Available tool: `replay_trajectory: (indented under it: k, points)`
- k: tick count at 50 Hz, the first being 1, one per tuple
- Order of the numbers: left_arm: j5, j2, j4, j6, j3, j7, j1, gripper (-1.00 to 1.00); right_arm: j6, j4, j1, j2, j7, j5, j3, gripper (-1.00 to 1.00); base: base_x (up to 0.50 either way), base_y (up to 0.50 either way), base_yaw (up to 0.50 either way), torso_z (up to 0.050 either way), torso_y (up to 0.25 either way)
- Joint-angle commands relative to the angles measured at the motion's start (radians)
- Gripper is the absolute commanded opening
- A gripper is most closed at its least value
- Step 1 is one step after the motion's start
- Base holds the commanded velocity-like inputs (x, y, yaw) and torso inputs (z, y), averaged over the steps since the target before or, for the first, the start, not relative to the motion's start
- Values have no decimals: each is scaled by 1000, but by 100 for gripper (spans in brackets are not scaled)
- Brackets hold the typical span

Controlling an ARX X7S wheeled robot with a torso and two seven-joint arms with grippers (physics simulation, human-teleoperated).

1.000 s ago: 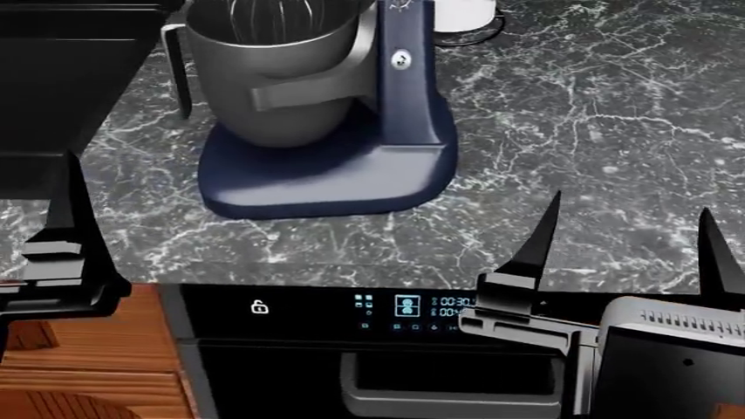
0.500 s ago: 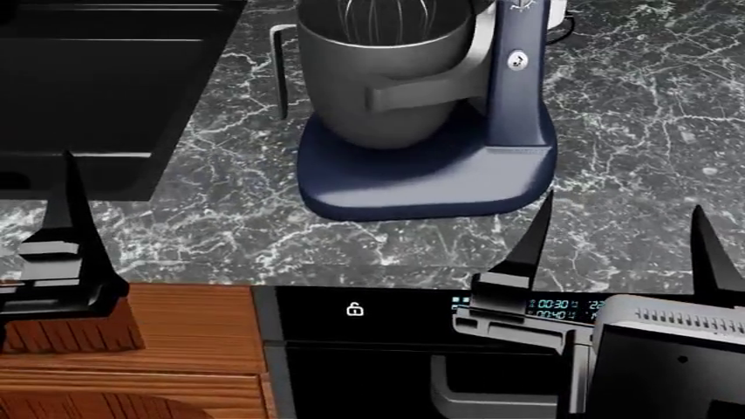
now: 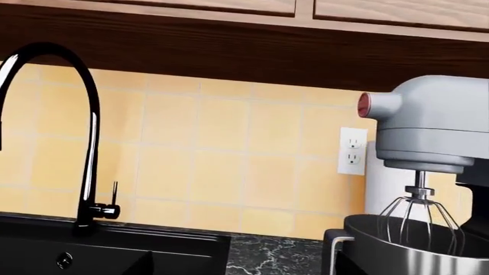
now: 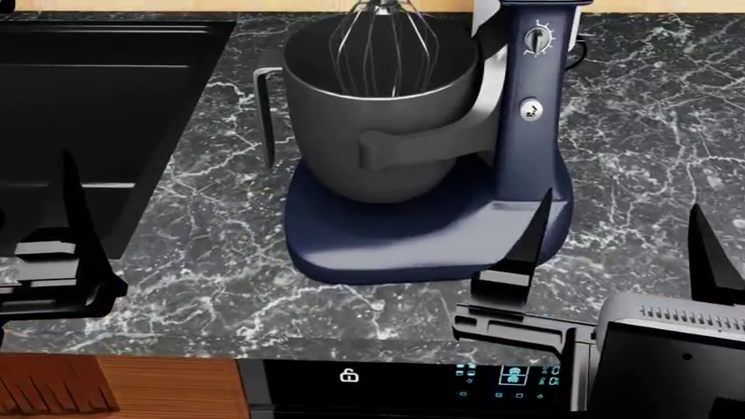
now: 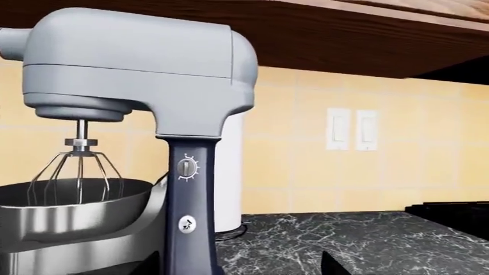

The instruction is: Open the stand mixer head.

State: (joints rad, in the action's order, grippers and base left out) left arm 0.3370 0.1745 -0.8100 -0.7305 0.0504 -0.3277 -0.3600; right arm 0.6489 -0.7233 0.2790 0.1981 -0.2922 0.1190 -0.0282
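Note:
The stand mixer head (image 5: 130, 57) is a grey housing on top of a navy column (image 4: 529, 96) with silver dials. It is lowered, with its wire whisk (image 4: 382, 39) inside the grey bowl (image 4: 385, 131). The head also shows in the left wrist view (image 3: 436, 126). In the head view it is cut off at the top edge. My right gripper (image 4: 619, 249) is open, just in front of the navy base plate (image 4: 396, 249), and low before the column in the right wrist view (image 5: 244, 266). My left gripper (image 3: 243, 268) is open and empty, one finger (image 4: 73, 218) showing in front of the sink.
A black sink (image 4: 105, 96) with a tall black faucet (image 3: 84, 132) lies left of the mixer. The black marble counter (image 4: 652, 140) runs right. Wall cabinets (image 5: 344, 40) hang close above the mixer head. An oven panel (image 4: 407, 380) sits below the counter edge.
The head view has shifted: the mixer moved right, then lower in the picture and nearer my grippers. Both grippers keep the same open pose.

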Motion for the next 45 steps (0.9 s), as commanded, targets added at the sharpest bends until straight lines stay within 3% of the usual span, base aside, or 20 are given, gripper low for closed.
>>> replay_trajectory:
  k: [1,2,3,16,45]
  points:
    - [-21,-9,5,33,-11,6,10,100,-13,8,1,-14,27,22,26,100,0,0,0,0,0]
    - [-20,-8,5,34,-10,6,11,100,-19,8,0,-17,33,35,31,100,0,0,0,0,0]
    - [-19,-8,4,34,-10,4,11,100,-40,7,-6,-8,26,14,20,-100,0,0,0,0,0]
    - [-7,0,4,35,-10,-6,11,100,-39,13,8,-1,21,19,-2,-100,0,0,0,0,0]
    - [15,14,17,42,-6,-27,-3,100,35,170,207,2,11,-22,-126,-100,0,0,0,0,0]
